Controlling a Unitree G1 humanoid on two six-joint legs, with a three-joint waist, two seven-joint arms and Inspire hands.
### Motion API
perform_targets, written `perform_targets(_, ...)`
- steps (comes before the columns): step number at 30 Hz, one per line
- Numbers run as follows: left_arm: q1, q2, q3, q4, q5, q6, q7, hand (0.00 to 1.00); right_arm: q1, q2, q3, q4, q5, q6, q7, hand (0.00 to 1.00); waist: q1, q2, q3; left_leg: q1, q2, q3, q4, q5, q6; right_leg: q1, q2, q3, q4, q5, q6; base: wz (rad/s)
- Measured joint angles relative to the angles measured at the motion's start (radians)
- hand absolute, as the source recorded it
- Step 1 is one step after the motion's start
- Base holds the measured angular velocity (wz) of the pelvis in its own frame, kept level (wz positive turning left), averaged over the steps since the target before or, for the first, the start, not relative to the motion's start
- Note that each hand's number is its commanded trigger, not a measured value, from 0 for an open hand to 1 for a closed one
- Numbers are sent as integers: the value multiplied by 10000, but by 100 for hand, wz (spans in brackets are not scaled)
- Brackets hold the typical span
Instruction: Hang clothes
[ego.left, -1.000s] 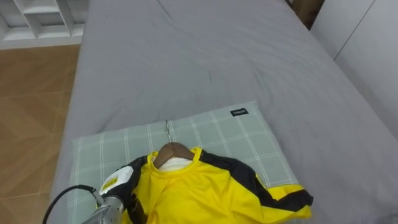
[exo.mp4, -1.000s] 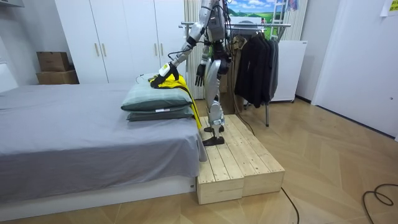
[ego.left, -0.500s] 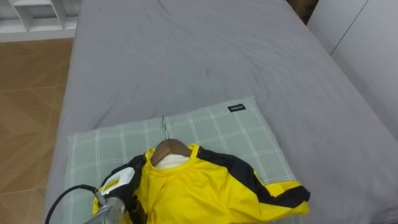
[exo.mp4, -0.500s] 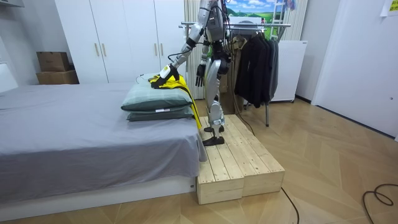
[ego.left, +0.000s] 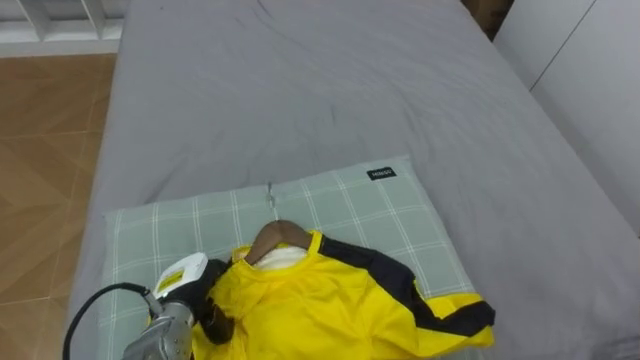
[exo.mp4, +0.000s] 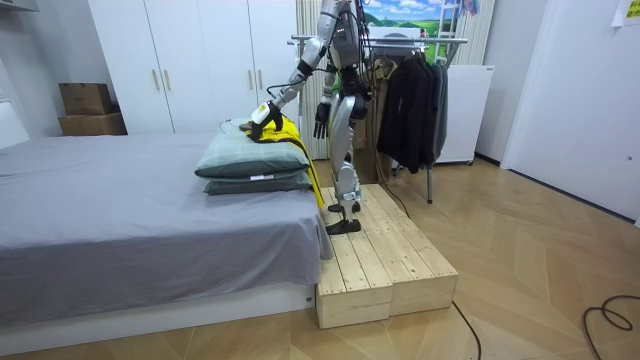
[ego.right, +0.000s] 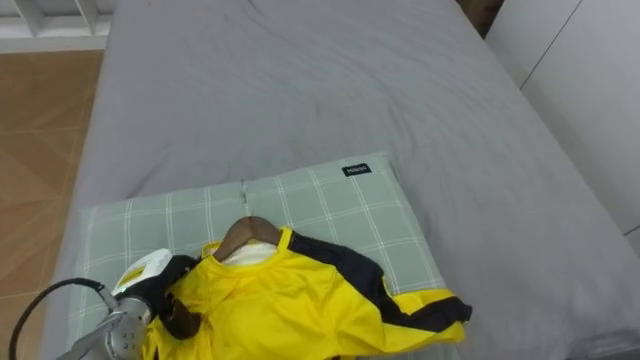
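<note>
- Bedroom, with a bed under a plain grey sheet (ego.left: 330, 100); I stand at its foot end on a low platform of pale wooden planks (exo.mp4: 385, 260).
- Pale green checked pillow (ego.left: 340, 215), lying on a darker pillow at the bed's edge.
- Yellow jersey with black sleeve panels (ego.left: 320, 305), spread across the checked pillow, already threaded on a brown wooden hanger (ego.left: 270, 238) whose metal hook (ego.left: 270, 195) lies flat on the pillow. One sleeve trails down the bed's side.
- Metal clothes rack (exo.mp4: 420, 40) holding dark garments (exo.mp4: 410, 100), behind me.
- Risks, as I judge them: lifting by one shoulder could tip the hanger and let the jersey slide off; the hook could snag the pillow cover; the trailing sleeve could drag; turning toward the rack on the platform could cost me my footing.
- Left hand (ego.left: 208, 312): at the jersey's near shoulder, partly tucked into the cloth; whether it is closed on anything I cannot tell.
- Right hand (exo.mp4: 320, 118): hanging at my hip, relaxed, empty.
</note>
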Motion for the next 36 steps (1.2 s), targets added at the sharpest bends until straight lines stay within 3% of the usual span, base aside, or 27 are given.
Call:
perform_targets(14, 8, -94, 185, 255, -99, 71, -230, 100, 19, 2, 29, 16, 281, -1, -104, 0, 44, -3, 2, 27, 11, 16, -38, 0, 0, -8, 9, 24, 21, 1, -1, 0)
perform_targets(36, 184, -85, 196, 427, -203, -109, -192, 100, 49, 2, 381, 86, 690, -2, -171, 0, 339, -23, 16, 313, 48, 107, -152, -6, -10, 199, 54, 153, -29, 19, -27, -1)
